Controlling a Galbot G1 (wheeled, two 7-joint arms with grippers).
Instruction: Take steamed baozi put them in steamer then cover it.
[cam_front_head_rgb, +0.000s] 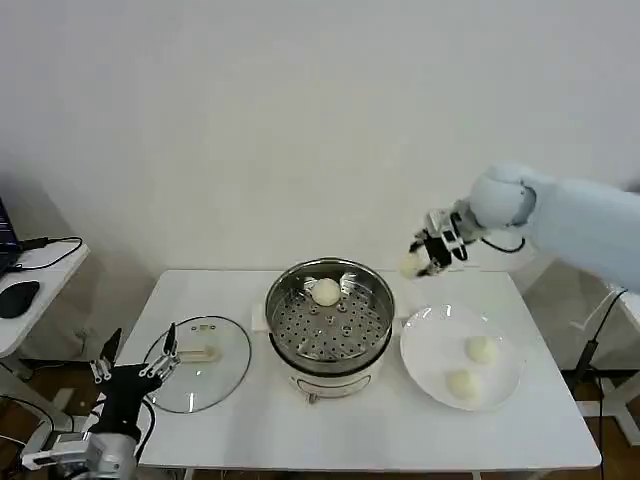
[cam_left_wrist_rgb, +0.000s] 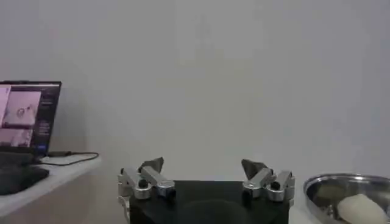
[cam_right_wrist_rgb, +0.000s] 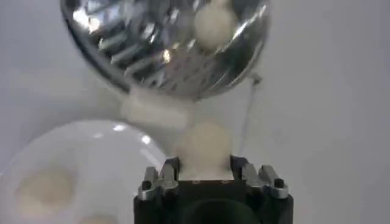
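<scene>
Your right hand (cam_front_head_rgb: 424, 257) is up in the air behind the plate (cam_front_head_rgb: 432, 340), squeezing one bun (cam_front_head_rgb: 410, 263). Another bun (cam_front_head_rgb: 326, 291) sits in the steamer (cam_front_head_rgb: 330, 318) in the middle of the desk (cam_front_head_rgb: 370, 420). Two buns (cam_front_head_rgb: 481, 349) lie on the plate. The lid (cam_front_head_rgb: 197, 363) lies flat left of the steamer. Your left hand (cam_front_head_rgb: 135, 368) waits open beside the lid.

Steamer (cam_left_wrist_rgb: 350, 193) cut off by the left wrist picture's edge; plate (cam_right_wrist_rgb: 73, 164) cropped and blurred in the right wrist view; its buns (cam_right_wrist_rgb: 42, 189) indistinct.
</scene>
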